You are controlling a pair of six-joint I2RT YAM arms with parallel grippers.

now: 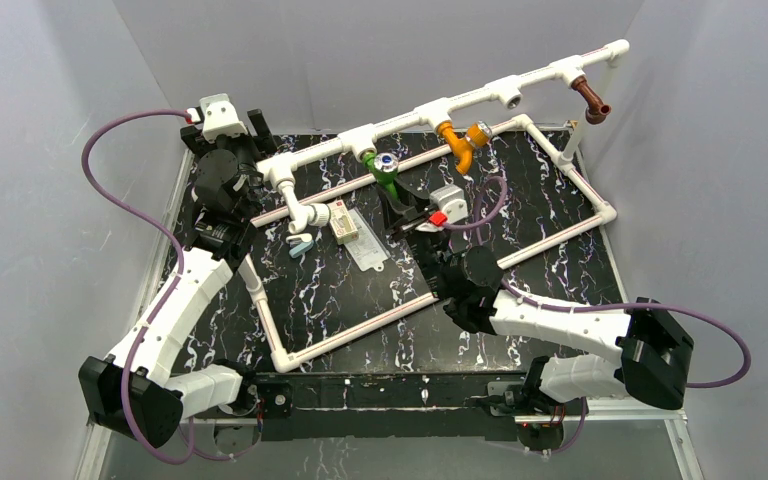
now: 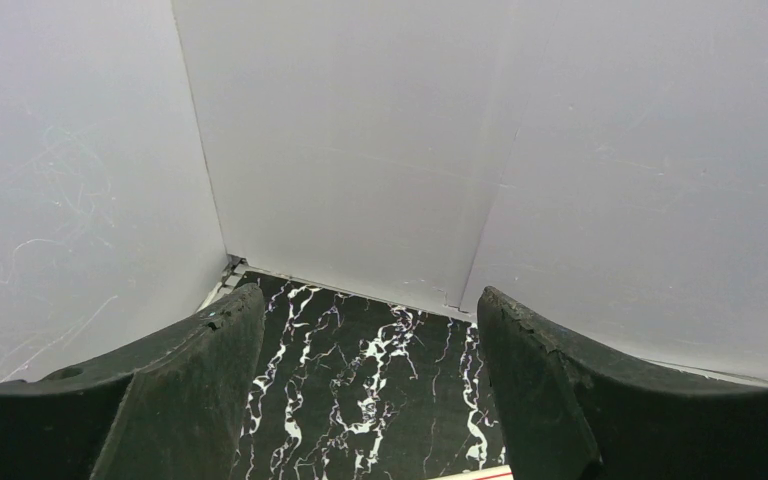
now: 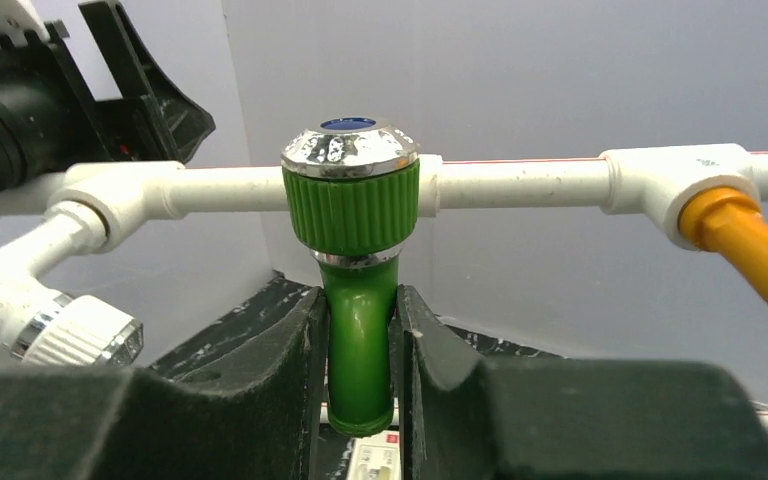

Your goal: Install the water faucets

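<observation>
Right gripper (image 3: pixel 358 345) is clamped tight on the green faucet (image 3: pixel 358 250), with both fingers pinching the bent spout just below the ribbed knob. The chrome cap with a blue dot faces up. In the top view the green faucet (image 1: pixel 384 172) sits at a tee of the long white pipe (image 1: pixel 480 98), between the white faucet (image 1: pixel 310 215) at the left end and the orange faucet (image 1: pixel 457 140) to its right. How far it is seated in the socket cannot be told. The brown faucet (image 1: pixel 590 100) hangs at the far right end of the pipe. The right gripper (image 1: pixel 396 195) reaches in from the near side. The left gripper (image 2: pixel 360 400) is spread wide with nothing between the fingers, only the black marble table (image 2: pixel 360 350) and grey wall ahead. In the top view the left gripper (image 1: pixel 258 125) is parked at the far left corner, apart from all 4 faucets
</observation>
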